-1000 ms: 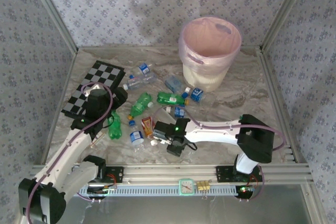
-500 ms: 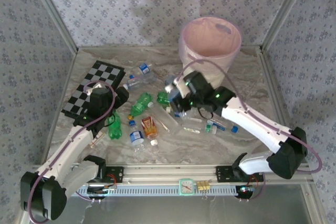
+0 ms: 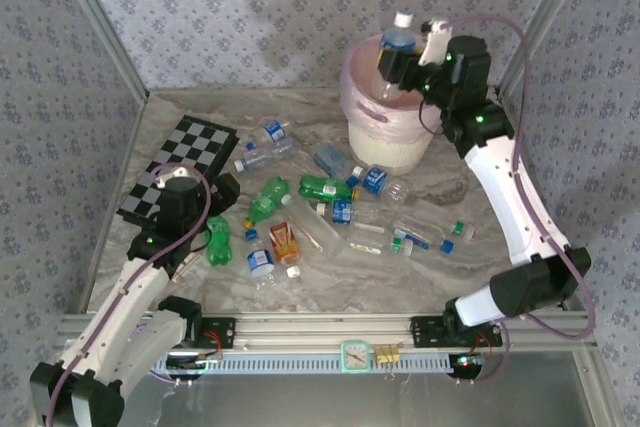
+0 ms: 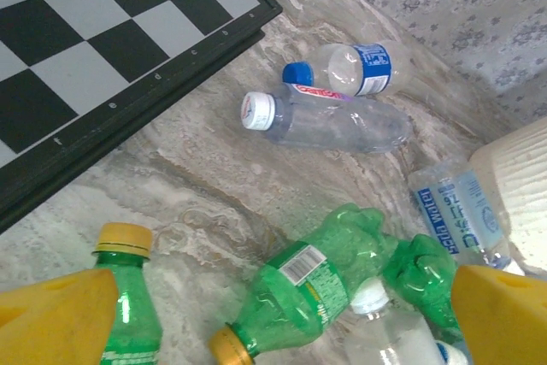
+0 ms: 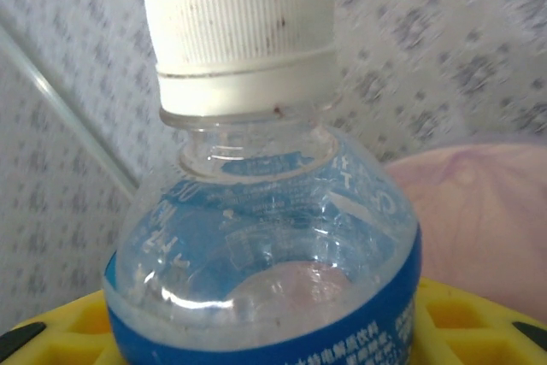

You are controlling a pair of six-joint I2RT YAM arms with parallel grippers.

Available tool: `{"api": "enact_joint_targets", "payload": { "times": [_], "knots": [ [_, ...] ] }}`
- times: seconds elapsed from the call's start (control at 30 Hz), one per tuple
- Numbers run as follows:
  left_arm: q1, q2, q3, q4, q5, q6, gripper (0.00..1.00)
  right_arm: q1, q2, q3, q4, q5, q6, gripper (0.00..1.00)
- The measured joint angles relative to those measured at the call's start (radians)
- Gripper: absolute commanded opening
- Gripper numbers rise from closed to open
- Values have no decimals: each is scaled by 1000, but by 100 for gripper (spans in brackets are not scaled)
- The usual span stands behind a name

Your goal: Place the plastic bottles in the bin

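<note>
1. Nearest first: the left hand [image 4: 282,318], at 8 o'clock on the desk [image 3: 480,187], has barely budged. It still hangs released, jaws spread wide and gripping nothing, over two green bottles [image 4: 312,284]. The checkered board [image 3: 185,162] lies just beyond it at 10 o'clock.

2. Mid-desk, the pile of plastic bottles [image 3: 340,212] lies strewn from 9 o'clock across to 3 o'clock. There are clear ones with blue labels, green ones and one orange-red bottle [image 3: 283,240], all still waiting.

3. Now the big move! A second ago the right hand [image 3: 405,72] was low at 6 o'clock. It has since swung through the pile and all the way out to 1 o'clock.

4. It arrives clenched on a blue-labelled bottle [image 3: 397,42], held upright with its white cap on top, the wrist view showing it seated between the yellow fingers.

5. That bottle now hangs over the mouth of the bin [image 3: 385,147], above the pink liner.

6. My call: the carry is done and only the drop remains. Let go and one bottle is in, with many more to fetch.
</note>
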Motion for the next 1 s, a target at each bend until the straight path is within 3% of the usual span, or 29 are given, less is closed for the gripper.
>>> {"api": "enact_joint_targets", "payload": {
  "times": [0.17, 0.37, 0.83, 1.0],
  "knots": [
    [0, -8, 0, -42, -3, 17, 100, -83, 133, 133, 13, -9, 53, 46],
    [0, -8, 0, -75, -3, 32, 100, -97, 290, 300, -129, 53, 56, 47],
    [0, 8, 0, -116, -10, 54, 100, 14, 478, 383, -434, 239, 44, 51],
    [0, 8, 0, -127, -10, 61, 100, 39, 561, 452, -510, 274, 42, 58]
  ]
}}
